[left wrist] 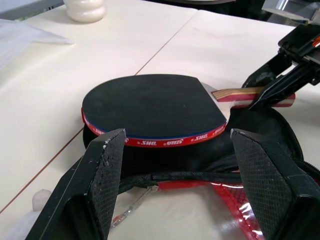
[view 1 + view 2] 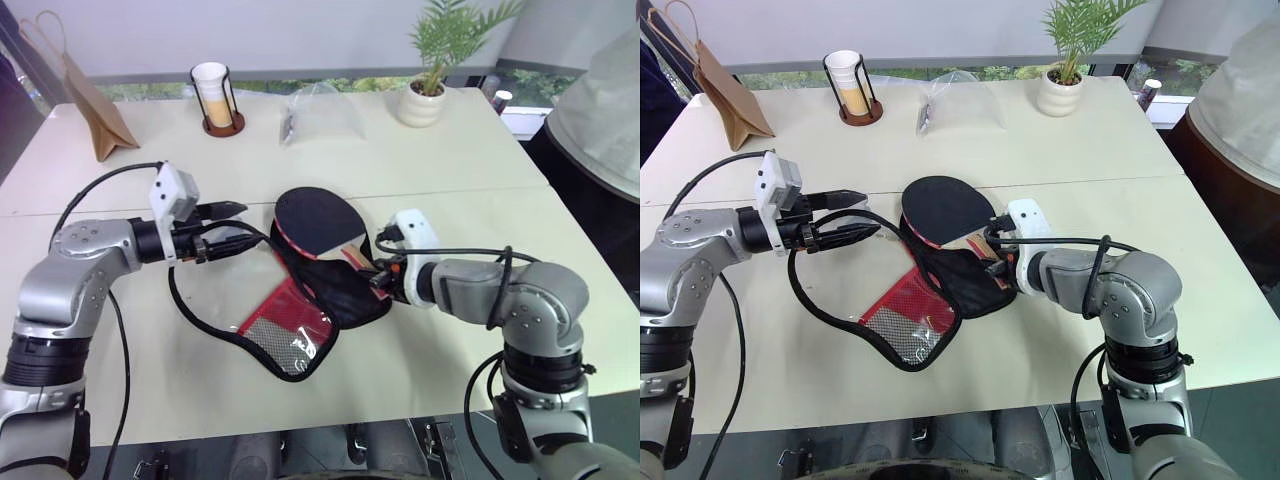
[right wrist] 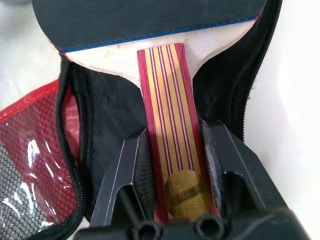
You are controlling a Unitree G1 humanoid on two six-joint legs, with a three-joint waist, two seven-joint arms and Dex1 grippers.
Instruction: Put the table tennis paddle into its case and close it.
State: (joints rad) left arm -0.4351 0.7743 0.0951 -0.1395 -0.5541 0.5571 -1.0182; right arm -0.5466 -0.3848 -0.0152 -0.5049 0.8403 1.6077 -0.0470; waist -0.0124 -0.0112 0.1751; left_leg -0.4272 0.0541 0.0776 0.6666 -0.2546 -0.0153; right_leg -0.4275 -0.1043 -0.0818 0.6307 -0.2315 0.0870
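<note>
The table tennis paddle (image 2: 315, 222), black-faced with a red rim, lies tilted over the open case (image 2: 345, 292), its blade raised above the case's black lining. My right gripper (image 2: 372, 272) is shut on the striped tan-and-red handle (image 3: 172, 145), fingers on either side of it. The case's flap (image 2: 290, 325), with its red panel and mesh pocket, lies spread toward the table's front. My left gripper (image 2: 232, 224) stands open just left of the blade. In the left wrist view the case's zip edge (image 1: 190, 176) runs across between its fingers (image 1: 107, 165), which are not closed on it.
At the back of the table stand a brown paper bag (image 2: 95, 110), a cup in a wire holder (image 2: 213, 95), a clear plastic bag (image 2: 320, 115) and a potted plant (image 2: 425, 95). A large white cloth-like thing over a dark base is at the far right edge.
</note>
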